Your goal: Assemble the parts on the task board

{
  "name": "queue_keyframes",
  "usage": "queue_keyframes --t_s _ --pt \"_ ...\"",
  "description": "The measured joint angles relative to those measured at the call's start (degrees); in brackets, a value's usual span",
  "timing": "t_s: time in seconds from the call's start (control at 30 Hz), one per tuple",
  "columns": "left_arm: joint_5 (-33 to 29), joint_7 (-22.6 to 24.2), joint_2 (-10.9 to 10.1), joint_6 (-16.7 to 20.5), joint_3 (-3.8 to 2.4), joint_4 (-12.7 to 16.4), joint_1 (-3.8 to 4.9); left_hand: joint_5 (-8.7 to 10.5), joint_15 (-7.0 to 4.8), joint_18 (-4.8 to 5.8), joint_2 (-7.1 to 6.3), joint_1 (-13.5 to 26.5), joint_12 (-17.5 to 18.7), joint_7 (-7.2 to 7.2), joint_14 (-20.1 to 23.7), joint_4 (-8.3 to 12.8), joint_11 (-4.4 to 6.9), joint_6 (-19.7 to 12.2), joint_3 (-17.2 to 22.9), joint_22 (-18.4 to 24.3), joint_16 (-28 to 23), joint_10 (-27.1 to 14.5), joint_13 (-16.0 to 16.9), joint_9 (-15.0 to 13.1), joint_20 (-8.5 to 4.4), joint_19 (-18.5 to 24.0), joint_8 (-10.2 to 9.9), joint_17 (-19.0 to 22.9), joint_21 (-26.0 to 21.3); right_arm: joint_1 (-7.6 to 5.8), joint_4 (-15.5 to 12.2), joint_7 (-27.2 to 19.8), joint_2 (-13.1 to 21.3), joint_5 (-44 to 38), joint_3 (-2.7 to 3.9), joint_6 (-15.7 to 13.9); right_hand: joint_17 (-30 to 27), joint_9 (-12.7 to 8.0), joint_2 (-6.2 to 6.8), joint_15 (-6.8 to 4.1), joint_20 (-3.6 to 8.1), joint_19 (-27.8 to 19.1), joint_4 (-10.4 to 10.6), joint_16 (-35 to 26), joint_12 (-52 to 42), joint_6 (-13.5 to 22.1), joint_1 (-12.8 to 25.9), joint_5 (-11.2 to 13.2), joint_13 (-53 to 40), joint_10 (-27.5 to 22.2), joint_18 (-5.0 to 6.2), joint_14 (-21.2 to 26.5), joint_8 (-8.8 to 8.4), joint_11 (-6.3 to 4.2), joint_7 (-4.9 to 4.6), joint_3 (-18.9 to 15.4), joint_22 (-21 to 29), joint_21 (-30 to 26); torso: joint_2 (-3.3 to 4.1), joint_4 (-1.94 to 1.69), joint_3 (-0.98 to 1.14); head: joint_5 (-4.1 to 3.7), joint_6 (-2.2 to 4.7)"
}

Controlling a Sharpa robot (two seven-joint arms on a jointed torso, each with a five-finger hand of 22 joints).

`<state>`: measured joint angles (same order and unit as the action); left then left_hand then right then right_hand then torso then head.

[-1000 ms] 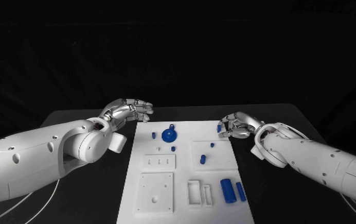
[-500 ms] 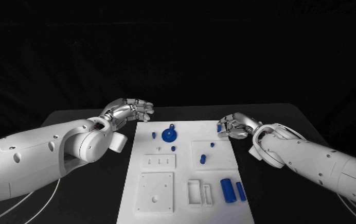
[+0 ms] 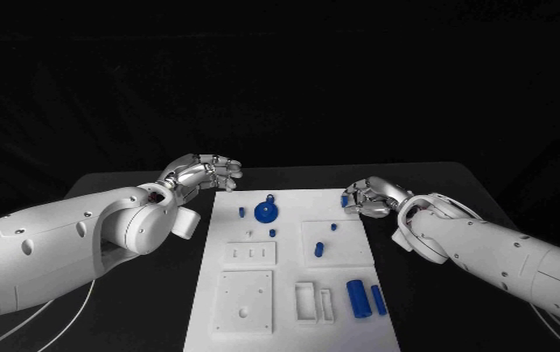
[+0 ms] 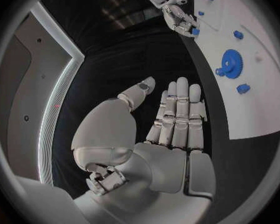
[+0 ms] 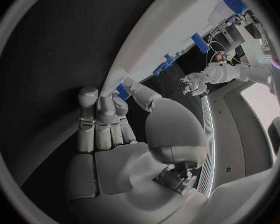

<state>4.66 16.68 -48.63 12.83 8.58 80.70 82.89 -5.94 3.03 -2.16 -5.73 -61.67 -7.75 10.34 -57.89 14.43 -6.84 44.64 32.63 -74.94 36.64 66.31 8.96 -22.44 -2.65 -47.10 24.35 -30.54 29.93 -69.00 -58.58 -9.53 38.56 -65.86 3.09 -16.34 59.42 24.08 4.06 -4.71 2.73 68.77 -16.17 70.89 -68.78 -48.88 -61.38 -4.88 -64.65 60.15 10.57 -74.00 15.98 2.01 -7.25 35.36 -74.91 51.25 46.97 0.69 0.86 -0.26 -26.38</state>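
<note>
While my right hand (image 3: 371,198) sits at the far right corner of the task board (image 3: 292,287), its fingers (image 5: 102,119) are curled around a small blue part (image 5: 122,91), not yet gripped between thumb and fingertips at the board's edge. I judge I am about to close on it to lift it clear and carry it toward a seat on the board. My left hand (image 3: 205,176) waits off the board's far left corner, holding nothing; the wrist view shows its fingers (image 4: 180,112) straight, side by side, thumb apart, so it keeps out of the way. Nearer me than my right fingertips lie the blue gear (image 3: 267,210), small pegs, and two blue cylinders (image 3: 365,298) by the near right corner.
</note>
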Motion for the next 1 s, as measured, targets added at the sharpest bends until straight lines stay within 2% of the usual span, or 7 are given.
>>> queue_keyframes --t_s 0.47,0.63,0.87,1.0 --pt "0.0 0.0 0.0 0.0 0.00 0.0 0.00 0.00 0.00 0.02 0.00 0.0 0.0 0.00 0.0 0.1 0.00 0.0 0.1 0.0 0.0 0.0 0.0 0.0 0.00 0.0 0.0 0.0 0.0 0.07 -0.2 0.2 -0.1 -0.5 0.00 -0.4 0.1 0.2 1.00 -0.33 0.05 0.4 -0.1 0.0 0.0 -0.4 1.4 0.4 0.1 0.3 0.03 -0.2 0.64 -0.34 0.42 0.5 0.0 0.2 0.00 -0.01 -0.06 -0.06 -0.04" --pt "0.1 0.0 0.0 0.0 0.00 0.0 0.00 0.00 0.00 0.03 0.00 0.0 0.0 0.00 0.0 0.1 0.00 0.0 0.1 0.0 0.0 0.0 0.0 0.0 0.00 0.0 0.0 0.0 0.0 0.07 -0.3 0.5 -0.3 -0.7 0.00 -0.6 0.2 0.2 1.62 -0.63 0.19 0.6 -0.5 0.0 0.0 -0.5 2.1 -0.9 0.1 0.4 0.04 -0.2 0.64 -0.44 0.52 -0.6 0.0 0.4 0.00 -0.04 -0.06 -0.09 -0.07" --pt "0.1 0.0 0.0 0.0 0.00 0.1 0.00 0.00 0.00 0.04 0.00 0.0 0.0 0.00 0.0 0.3 0.00 0.0 0.0 0.0 0.0 0.0 0.0 0.0 0.00 0.0 0.0 0.0 0.0 0.07 -0.3 0.7 -0.3 -1.0 0.00 -0.9 0.3 0.3 1.29 -0.64 0.25 0.6 -0.4 0.0 0.0 -0.6 2.4 -1.0 0.2 0.6 0.07 -0.2 0.98 -0.64 0.62 -1.0 0.0 0.4 0.00 -0.04 -0.10 -0.10 -0.12" --pt "0.1 0.0 -0.1 0.0 0.00 0.1 0.00 0.00 0.00 0.04 0.00 0.0 0.0 0.00 0.0 0.3 0.00 0.0 0.0 0.0 0.0 0.0 0.0 0.0 0.00 0.0 0.0 0.0 0.0 0.07 -0.3 0.9 -0.3 -1.4 0.00 -1.1 0.3 0.6 0.40 -1.13 0.24 0.7 0.2 -0.3 0.0 -0.8 2.3 0.8 0.3 0.9 0.11 -0.4 1.78 -0.85 0.83 -0.3 0.0 0.4 0.00 -0.04 -0.10 -0.09 -0.13"
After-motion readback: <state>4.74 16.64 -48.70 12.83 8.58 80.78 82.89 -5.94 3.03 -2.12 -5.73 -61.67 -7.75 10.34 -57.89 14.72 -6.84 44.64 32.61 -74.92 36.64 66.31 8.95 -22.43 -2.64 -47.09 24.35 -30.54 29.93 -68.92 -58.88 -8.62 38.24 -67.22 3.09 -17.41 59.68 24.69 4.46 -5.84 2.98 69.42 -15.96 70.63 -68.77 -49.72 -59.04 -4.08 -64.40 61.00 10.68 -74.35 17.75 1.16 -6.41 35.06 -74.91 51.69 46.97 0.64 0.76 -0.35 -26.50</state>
